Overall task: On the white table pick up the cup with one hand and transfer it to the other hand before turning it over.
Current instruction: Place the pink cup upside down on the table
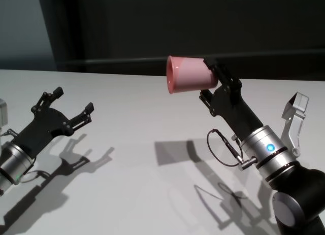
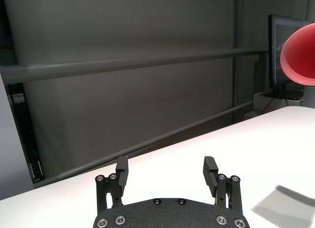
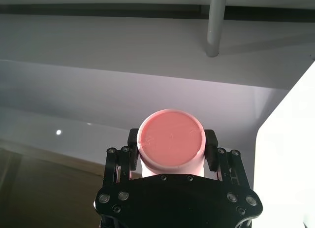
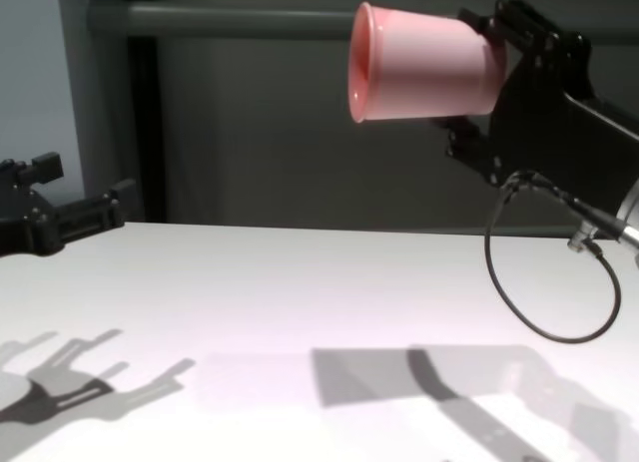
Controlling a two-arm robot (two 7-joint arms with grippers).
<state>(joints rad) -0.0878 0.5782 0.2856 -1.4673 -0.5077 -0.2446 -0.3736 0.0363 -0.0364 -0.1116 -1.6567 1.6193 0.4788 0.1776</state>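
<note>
- The cup (image 1: 189,74) is held well above the white surface (image 1: 152,194), clamped near its base by the right pincer (image 1: 212,82), whose fingers press on opposite sides of the tapered wall.
- Its long axis lies almost level: the wide rim faces away from the right pincer toward the left pincer (image 1: 71,107), and the base sits between the black fingers.
- The left pincer hovers low over the surface, well apart from the cup, fingers spread wide and holding nothing.
- Judged from this, the hand-over looks done. What remains is the turn-over, a wrist pitch that swings the rim from sideways to downward, with free room all round the cup.
</note>
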